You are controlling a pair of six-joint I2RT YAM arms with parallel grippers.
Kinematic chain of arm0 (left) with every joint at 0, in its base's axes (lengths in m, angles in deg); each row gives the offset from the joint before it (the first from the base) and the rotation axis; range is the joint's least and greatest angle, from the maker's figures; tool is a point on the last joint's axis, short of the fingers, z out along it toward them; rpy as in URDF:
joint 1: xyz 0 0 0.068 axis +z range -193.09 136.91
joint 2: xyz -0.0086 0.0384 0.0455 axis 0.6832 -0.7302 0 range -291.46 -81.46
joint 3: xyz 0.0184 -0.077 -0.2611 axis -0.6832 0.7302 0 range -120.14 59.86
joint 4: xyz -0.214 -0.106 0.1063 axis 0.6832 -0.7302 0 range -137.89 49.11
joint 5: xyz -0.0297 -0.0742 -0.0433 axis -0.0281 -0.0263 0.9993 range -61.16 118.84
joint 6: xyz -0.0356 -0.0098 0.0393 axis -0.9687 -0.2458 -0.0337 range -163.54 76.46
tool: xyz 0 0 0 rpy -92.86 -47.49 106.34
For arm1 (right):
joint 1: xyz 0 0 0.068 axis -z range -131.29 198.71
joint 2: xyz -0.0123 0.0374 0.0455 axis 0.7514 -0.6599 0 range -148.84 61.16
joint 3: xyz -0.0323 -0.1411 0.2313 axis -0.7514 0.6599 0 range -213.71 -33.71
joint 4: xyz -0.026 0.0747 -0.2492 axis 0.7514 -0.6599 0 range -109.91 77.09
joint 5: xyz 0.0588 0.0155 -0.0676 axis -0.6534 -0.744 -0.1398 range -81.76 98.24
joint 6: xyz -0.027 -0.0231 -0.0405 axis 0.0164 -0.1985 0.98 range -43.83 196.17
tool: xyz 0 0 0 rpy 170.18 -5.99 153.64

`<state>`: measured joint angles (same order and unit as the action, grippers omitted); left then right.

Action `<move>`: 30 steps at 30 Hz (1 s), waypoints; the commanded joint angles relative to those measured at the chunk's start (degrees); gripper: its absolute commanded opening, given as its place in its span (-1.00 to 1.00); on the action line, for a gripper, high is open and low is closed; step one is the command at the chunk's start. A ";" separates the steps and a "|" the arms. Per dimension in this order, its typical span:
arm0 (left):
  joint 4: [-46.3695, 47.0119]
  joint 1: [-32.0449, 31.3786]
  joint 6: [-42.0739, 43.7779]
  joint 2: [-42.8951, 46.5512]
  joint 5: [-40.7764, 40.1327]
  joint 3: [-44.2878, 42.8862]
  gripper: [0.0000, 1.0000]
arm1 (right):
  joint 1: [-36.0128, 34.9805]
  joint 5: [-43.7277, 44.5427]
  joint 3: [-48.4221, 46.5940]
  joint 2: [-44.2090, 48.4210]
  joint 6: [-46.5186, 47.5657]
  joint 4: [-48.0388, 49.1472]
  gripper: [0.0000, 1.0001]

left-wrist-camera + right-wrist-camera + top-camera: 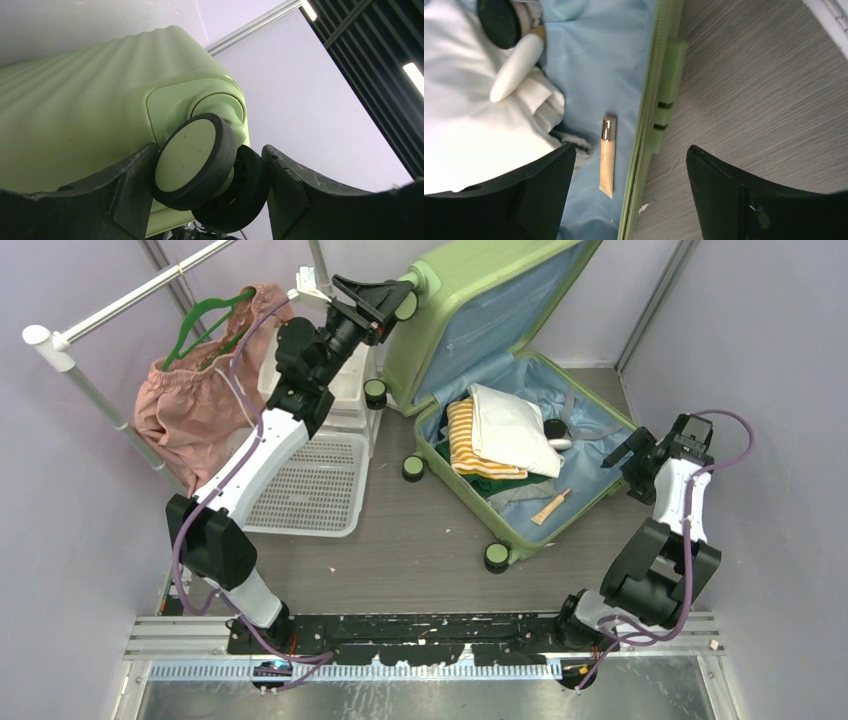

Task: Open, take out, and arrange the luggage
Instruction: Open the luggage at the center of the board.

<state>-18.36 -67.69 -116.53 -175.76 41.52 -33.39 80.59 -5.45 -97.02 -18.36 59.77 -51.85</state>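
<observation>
The left pincer point(209, 155) is raised at the far side of the tabletop point(400, 540), clenched on a wheel point(187, 157), with one finger against each side of the paired discs. That wheel sits on the corner of the lid of the luggage point(455, 285), which stands open: the ribbed green lid is tipped up toward the far edge and the base lies flat, right of the middle. The right pincer point(630, 149) hangs released, holding nothing, above the base's right-hand rim, so one finger is over the blue lining and the other over bare tabletop. Below it, a slim beige tube point(607, 155) lies on the lining just inside the rim. Further in are a folded white cloth point(510, 425) and, beside it, a yellow-striped garment point(463, 440). Outside that rim is a strip of bare tabletop, with the right arm standing close by. A wider bare stretch lies between the base's near corner and the arm mounts at the near edge. On the left, a white perforated basket point(310, 490) lies close to the luggage, with a narrow gap between them. A pink garment point(190, 410) hangs from a rail point(120, 300) at the far left corner.
</observation>
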 commanded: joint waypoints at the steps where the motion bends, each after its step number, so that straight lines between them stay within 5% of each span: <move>1: 1.59 0.86 -1.99 -2.80 -0.39 -1.61 -1.00 | -1.38 4.66 -0.84 -3.47 -7.16 3.96 0.71; 8: 2.59 1.59 -2.90 -5.02 -1.30 -2.76 -1.00 | -4.36 8.47 -0.92 -7.90 -9.43 6.36 0.53; 18: 4.11 2.91 -4.66 -7.17 -2.13 -3.42 -1.00 | -4.07 12.84 1.51 -5.49 -10.04 5.58 -0.56; 30: 3.84 3.54 -6.43 -12.43 0.44 -8.81 -1.00 | 6.22 10.29 7.97 4.04 -10.33 1.80 -0.79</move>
<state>-11.61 -63.54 -122.82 -185.66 38.95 -40.37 82.03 4.97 -89.02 -20.00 51.59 -48.64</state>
